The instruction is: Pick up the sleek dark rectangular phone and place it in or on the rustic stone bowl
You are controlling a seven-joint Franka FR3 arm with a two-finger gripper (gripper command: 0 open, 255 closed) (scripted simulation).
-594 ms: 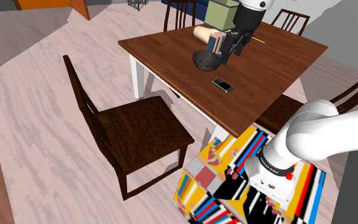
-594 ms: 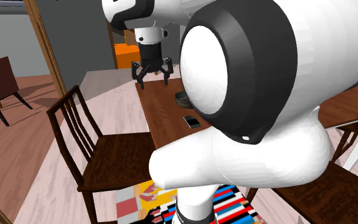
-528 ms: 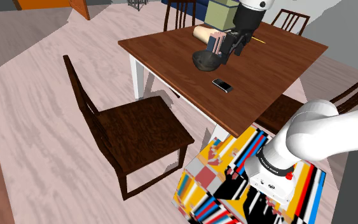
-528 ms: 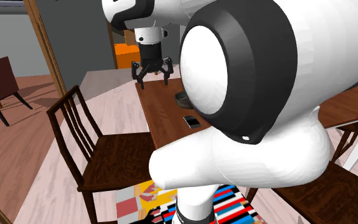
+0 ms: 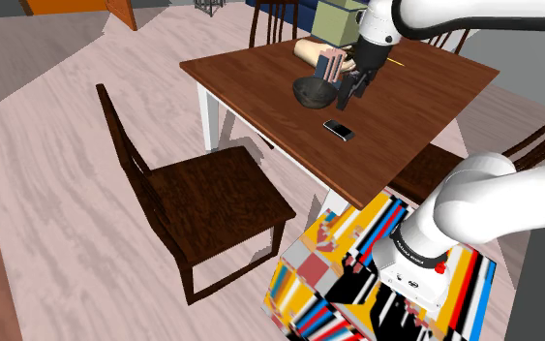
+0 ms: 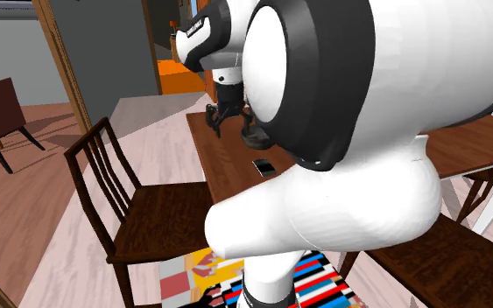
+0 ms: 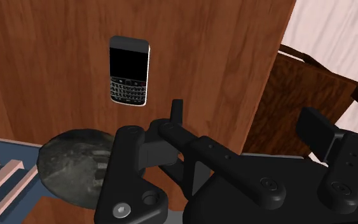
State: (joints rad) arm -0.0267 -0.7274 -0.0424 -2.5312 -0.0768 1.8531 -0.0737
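Tool (image 5: 350,89) lower now, just beside bowl (image 5: 312,94)

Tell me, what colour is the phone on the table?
The phone is black with a silvery rim, seen best in the wrist view.

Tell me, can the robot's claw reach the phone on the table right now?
Probably yes. The phone lies flat on the bare table with nothing over it; the open claw hangs close by, next to the dark bowl.
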